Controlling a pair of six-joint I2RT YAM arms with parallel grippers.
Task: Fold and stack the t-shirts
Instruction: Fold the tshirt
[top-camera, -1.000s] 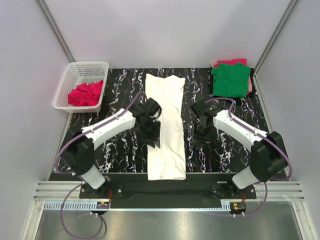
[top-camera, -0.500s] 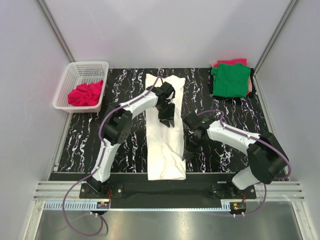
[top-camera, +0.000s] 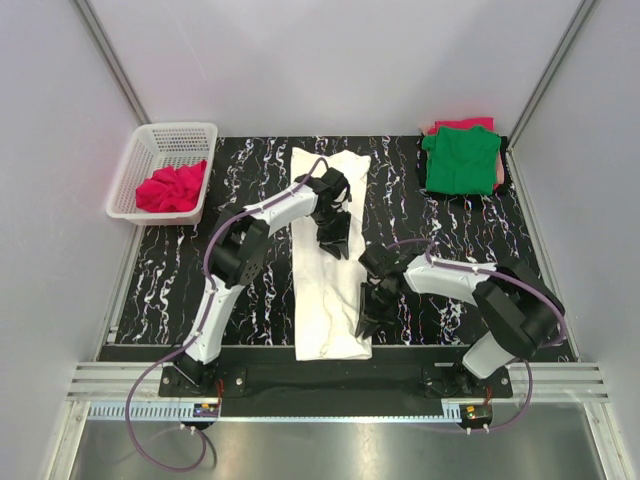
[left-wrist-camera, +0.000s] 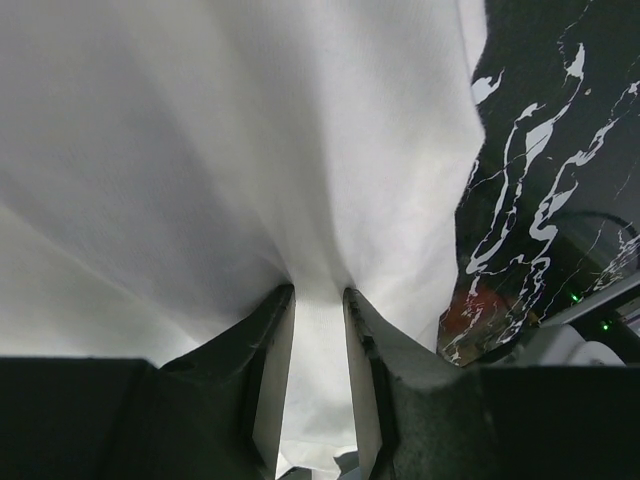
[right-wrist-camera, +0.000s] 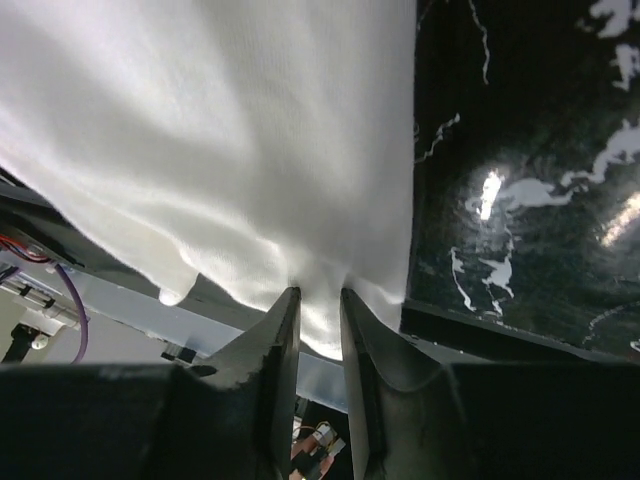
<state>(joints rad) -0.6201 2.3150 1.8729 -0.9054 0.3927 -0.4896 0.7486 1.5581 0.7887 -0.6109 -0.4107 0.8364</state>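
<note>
White t-shirt (top-camera: 320, 300): a long, narrow, softly creased strip.

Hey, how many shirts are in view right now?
4: white shirt mid-table; green shirt folded far right; pinkish-red shirt under it; red garment bunched in basket. Others may be hidden.

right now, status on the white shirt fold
Left gripper, right gripper both part open at white t-shirt, a long strip mid-table. Green t-shirt far right, clear.
</note>
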